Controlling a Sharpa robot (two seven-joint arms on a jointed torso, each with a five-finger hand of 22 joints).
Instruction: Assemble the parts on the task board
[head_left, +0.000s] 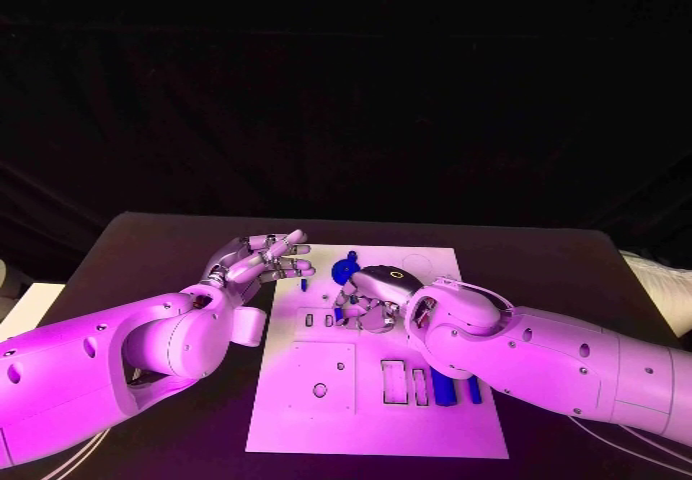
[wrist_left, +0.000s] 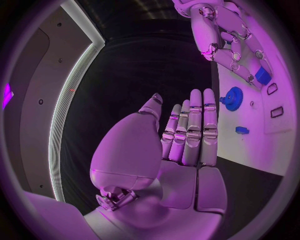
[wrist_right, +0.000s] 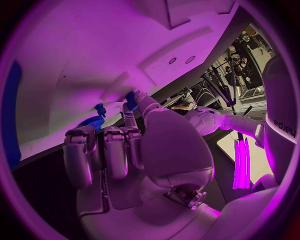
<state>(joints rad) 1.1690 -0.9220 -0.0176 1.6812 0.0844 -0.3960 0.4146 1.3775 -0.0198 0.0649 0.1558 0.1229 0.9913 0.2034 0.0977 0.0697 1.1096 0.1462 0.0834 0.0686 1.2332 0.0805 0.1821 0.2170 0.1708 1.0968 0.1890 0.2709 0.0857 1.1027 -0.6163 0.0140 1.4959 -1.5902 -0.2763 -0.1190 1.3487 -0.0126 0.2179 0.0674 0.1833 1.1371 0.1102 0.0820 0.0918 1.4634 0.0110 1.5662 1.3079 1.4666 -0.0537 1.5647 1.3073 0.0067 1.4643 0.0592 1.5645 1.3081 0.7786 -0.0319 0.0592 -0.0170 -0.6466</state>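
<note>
The white task board (head_left: 310, 400) lies mid-table. A round blue gear (head_left: 346, 268) stands near its far edge, also seen as the gear (wrist_left: 234, 97). My right hand (head_left: 372, 296) hovers low over the board just in front of the gear, fingers curled, and pinches a small blue part (wrist_left: 262, 76) at its fingertips; the same part (wrist_right: 131, 99) shows by the thumb. My left hand (head_left: 267, 258) floats open beside the board's far left corner, fingers straight and apart, holding nothing. A tiny blue piece (wrist_left: 242, 130) sits on the board near that corner.
Two long blue parts (head_left: 444, 385) lie at the board's near right, beside two upright rectangular slots (head_left: 394, 380). Small slots (head_left: 309, 320) sit left of my right hand. Black table (head_left: 159, 250) surrounds the board.
</note>
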